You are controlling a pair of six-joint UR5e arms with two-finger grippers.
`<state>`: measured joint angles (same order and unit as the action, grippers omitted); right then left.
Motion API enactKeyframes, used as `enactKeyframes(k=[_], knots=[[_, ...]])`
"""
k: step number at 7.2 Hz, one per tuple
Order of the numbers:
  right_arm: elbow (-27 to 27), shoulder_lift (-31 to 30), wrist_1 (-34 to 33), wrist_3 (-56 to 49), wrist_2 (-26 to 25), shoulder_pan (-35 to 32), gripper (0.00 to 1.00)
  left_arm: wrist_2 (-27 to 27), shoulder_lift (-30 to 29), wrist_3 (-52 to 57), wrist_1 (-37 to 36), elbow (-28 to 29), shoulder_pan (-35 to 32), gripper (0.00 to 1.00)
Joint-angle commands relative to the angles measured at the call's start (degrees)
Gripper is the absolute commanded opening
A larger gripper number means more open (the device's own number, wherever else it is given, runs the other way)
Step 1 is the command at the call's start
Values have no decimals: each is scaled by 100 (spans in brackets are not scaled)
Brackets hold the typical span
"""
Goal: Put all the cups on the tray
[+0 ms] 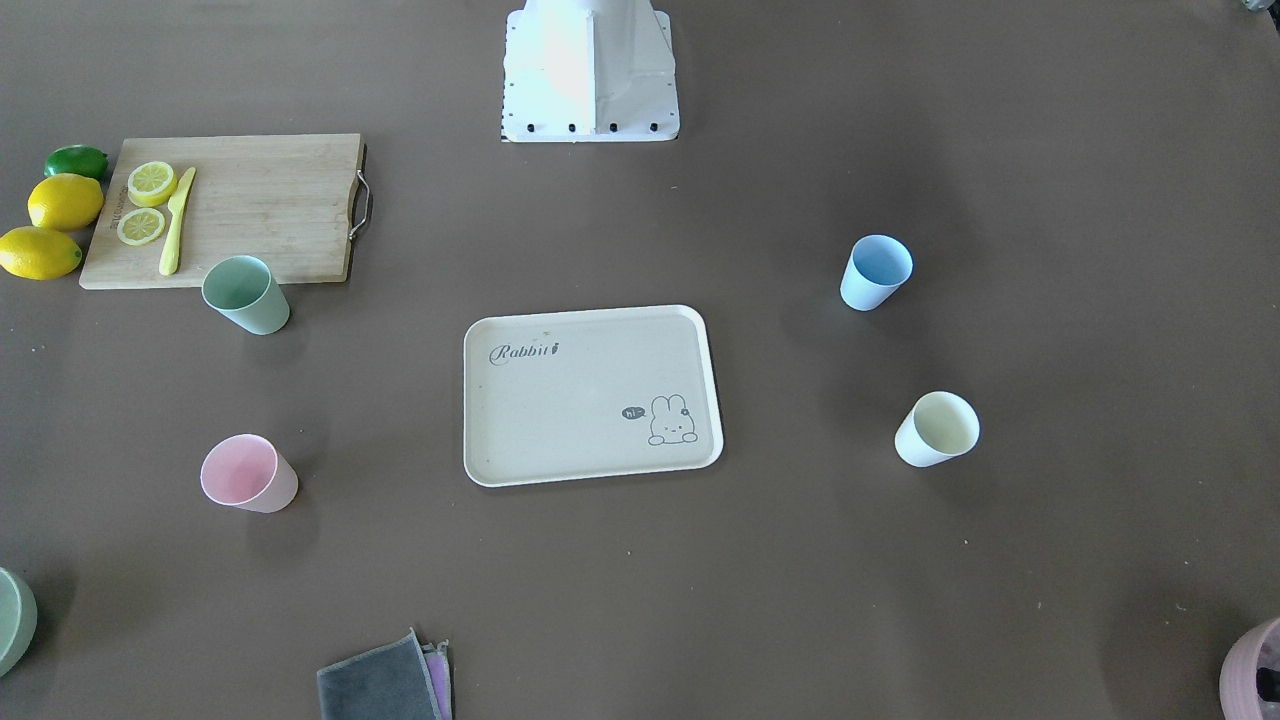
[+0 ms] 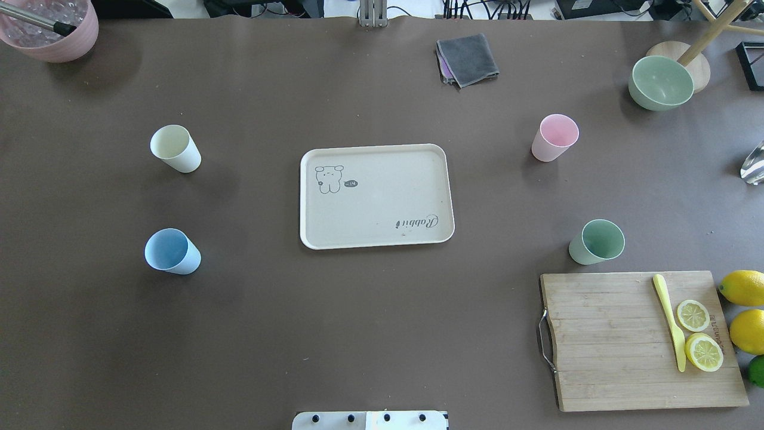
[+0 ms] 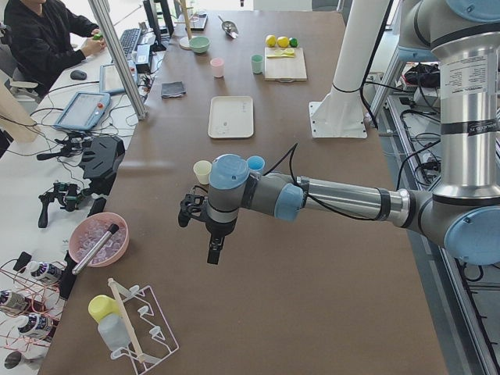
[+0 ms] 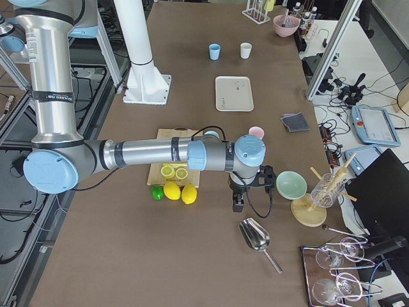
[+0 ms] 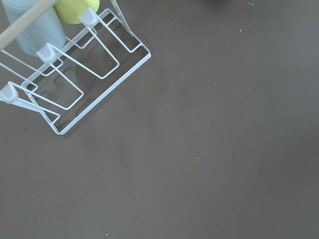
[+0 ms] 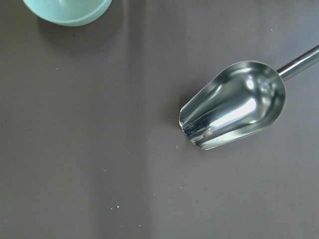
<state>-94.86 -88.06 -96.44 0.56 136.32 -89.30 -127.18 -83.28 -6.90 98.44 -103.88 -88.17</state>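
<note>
The cream tray (image 2: 382,191) lies flat at the table's middle with nothing on it. The four cups stand upright on the table around it. The cream-yellow cup (image 2: 175,149) and the light blue cup (image 2: 172,251) are on its left. The pink cup (image 2: 555,138) and the sage green cup (image 2: 597,242) are on its right. My left gripper (image 3: 212,250) hangs over the table's far left end, beyond the cups. My right gripper (image 4: 238,204) hangs over the far right end. Both show only in the side views, so I cannot tell whether they are open or shut.
A wooden cutting board (image 2: 641,340) with a yellow knife and lemon slices lies by the green cup, with lemons beside it. A green bowl (image 2: 661,82), a grey cloth (image 2: 467,58) and a pink bowl (image 2: 51,27) stand at the far edge. A metal scoop (image 6: 234,107) lies below the right wrist, a wire rack (image 5: 65,74) below the left.
</note>
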Motion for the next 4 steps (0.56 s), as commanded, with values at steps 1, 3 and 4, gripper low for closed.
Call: enactKeyframes(k=[1,3,4], knots=[[-40,-36,11,-29,-9,0,100,0,-4,-4,0,-9,2,97],[-50,-45,2,6,-9,0,100,-9,-4,-4,9,-1,2,97],[-50,-45,2,6,-9,0,100,-9,-4,-4,9,8,2,98]])
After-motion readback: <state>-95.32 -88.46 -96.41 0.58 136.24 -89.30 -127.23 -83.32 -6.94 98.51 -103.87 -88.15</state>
